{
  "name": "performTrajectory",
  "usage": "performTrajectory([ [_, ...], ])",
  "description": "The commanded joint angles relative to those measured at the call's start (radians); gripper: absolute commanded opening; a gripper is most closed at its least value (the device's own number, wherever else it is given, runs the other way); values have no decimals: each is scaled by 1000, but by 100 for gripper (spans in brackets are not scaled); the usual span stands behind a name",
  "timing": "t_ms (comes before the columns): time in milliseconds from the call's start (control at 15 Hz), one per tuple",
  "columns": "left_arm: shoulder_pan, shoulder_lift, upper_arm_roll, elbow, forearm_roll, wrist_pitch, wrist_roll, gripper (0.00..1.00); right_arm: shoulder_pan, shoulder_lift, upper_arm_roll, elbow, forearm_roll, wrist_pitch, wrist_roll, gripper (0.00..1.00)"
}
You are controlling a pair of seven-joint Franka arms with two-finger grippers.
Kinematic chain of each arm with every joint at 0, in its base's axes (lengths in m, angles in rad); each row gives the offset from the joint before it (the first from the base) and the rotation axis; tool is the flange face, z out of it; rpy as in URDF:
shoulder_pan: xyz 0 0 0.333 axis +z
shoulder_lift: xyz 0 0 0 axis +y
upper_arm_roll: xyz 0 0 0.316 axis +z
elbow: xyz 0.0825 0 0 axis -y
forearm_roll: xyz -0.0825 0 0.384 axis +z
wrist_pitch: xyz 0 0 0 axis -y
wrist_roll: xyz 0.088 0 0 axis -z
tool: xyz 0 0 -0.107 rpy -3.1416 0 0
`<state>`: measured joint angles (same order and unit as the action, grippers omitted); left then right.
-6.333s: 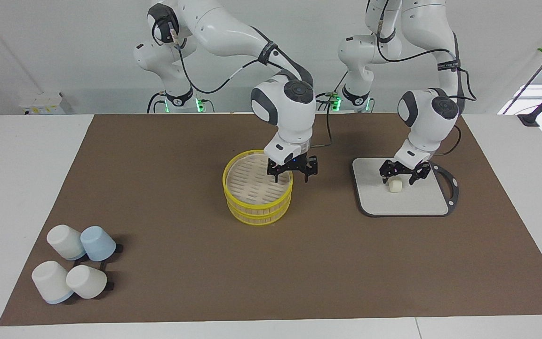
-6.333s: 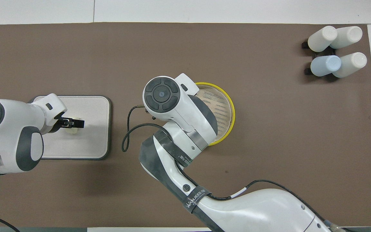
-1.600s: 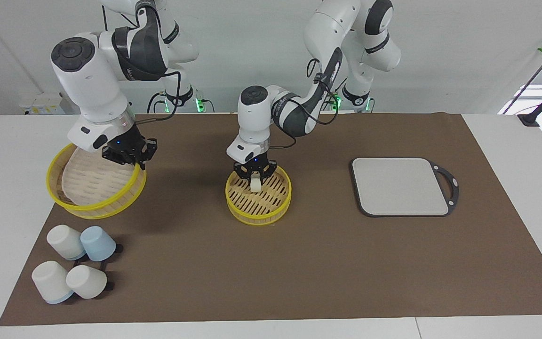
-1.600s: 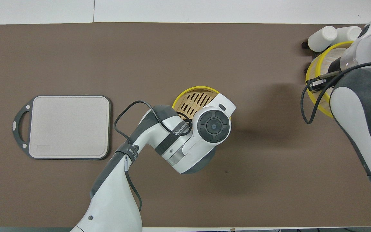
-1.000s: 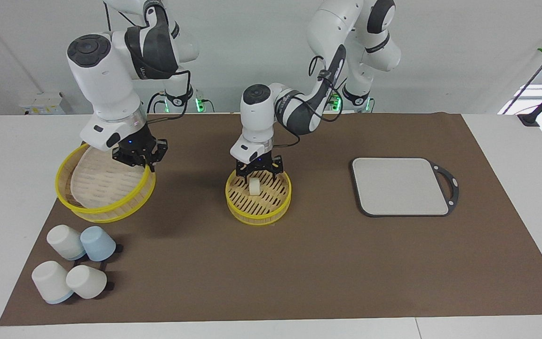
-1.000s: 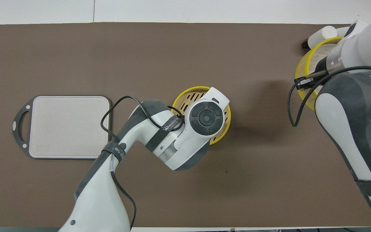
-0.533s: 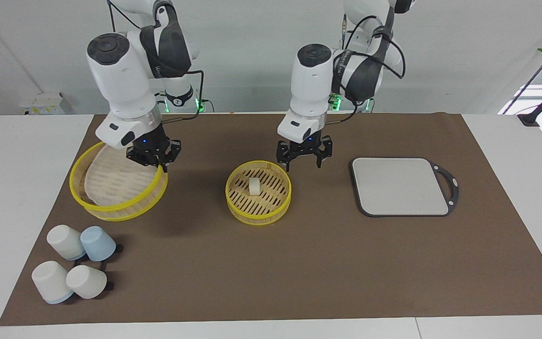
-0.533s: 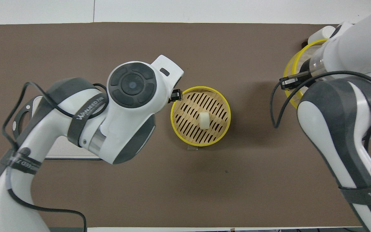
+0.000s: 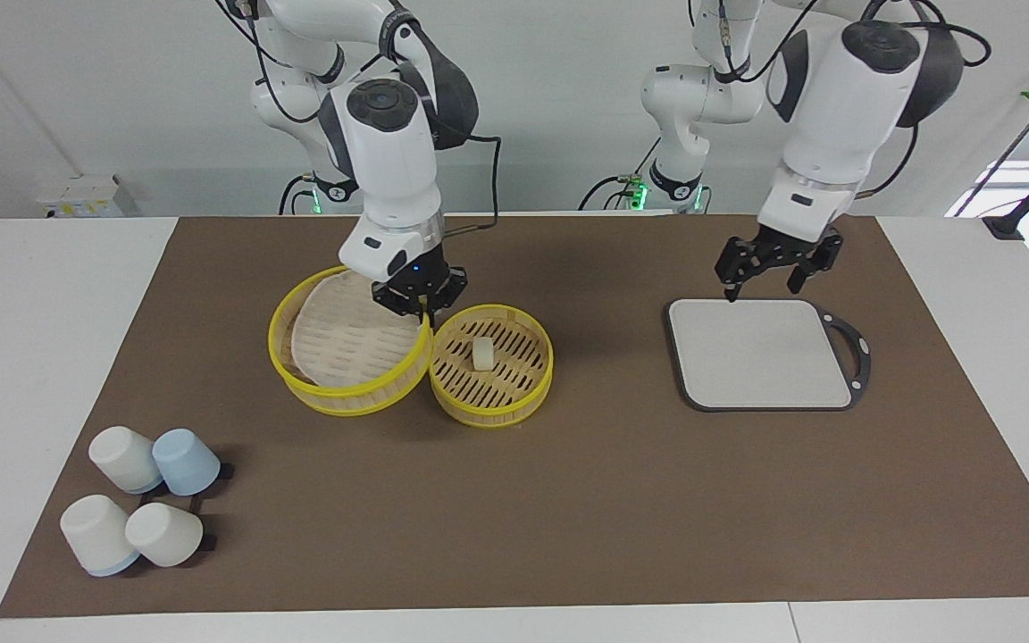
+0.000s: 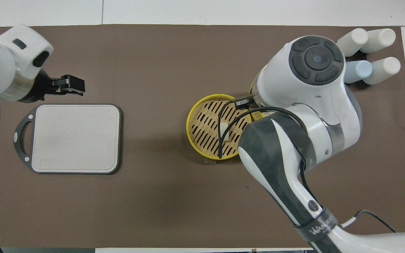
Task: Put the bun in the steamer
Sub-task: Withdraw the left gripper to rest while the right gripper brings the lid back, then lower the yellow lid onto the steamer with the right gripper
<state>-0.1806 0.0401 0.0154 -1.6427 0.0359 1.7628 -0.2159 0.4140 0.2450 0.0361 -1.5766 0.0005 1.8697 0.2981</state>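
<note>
— Where is the bun (image 9: 482, 354) sitting right now?

— It is lying on the slotted floor of the steamer (image 9: 490, 397), near the middle of the open lower tier, with nothing touching it. I am judging it to be light and soft, a dough lump that would dent under a hard squeeze, so any regrasp would want a gentle pinch across its short sides from straight above.

— And the upper tier (image 9: 349, 393)?

— The right gripper (image 9: 416, 299) is holding it by the rim, fingers clamped on the yellow edge nearest the lower basket. The piece is hanging tilted, its rim just beside the lower tier's rim (whether the two are touching I cannot tell). It is looking stiff and light, but it is slung from one edge, so it could swing.

— How is that arm posed?

— It is reaching down from the right arm's end, wrist pointing nearly straight down over the seam between the two baskets; in the overhead view it is covering most of what it carries.

— And the other arm?

— The left gripper (image 9: 777, 257) is hanging with fingers spread and empty above the edge of the grey board (image 9: 760, 354) farthest from the robots. It is moving. The cups (image 9: 144, 509) are grouped close together, toward the right arm's end.
</note>
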Motion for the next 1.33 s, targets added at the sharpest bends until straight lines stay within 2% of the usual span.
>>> performTrajectory([
  [0, 62, -23, -9, -20, -17, -28, 72, 100, 61, 140, -5, 228, 23, -98, 149, 0],
  [133, 98, -25, -6, -20, -17, -52, 121, 100, 101, 177, -15, 286, 23, -119, 163, 0],
  [400, 109, -46, -3, -25, -19, -111, 214, 100, 215, 368, -27, 472, -50, -152, 306, 0],
  [533, 109, -69, -2, -43, -34, -112, 214, 100, 264, 419, -51, 526, -56, -205, 315, 0],
  [733, 115, -112, 1, -103, -53, -95, 210, 100, 305, 419, -55, 512, -100, -204, 309, 0],
  [933, 139, -106, -12, -95, -51, -69, 228, 100, 298, 419, -53, 509, -74, -196, 312, 0],
  [1267, 151, -100, -29, -82, -83, -68, 241, 100, 285, 421, -54, 504, -40, -107, 394, 0],
])
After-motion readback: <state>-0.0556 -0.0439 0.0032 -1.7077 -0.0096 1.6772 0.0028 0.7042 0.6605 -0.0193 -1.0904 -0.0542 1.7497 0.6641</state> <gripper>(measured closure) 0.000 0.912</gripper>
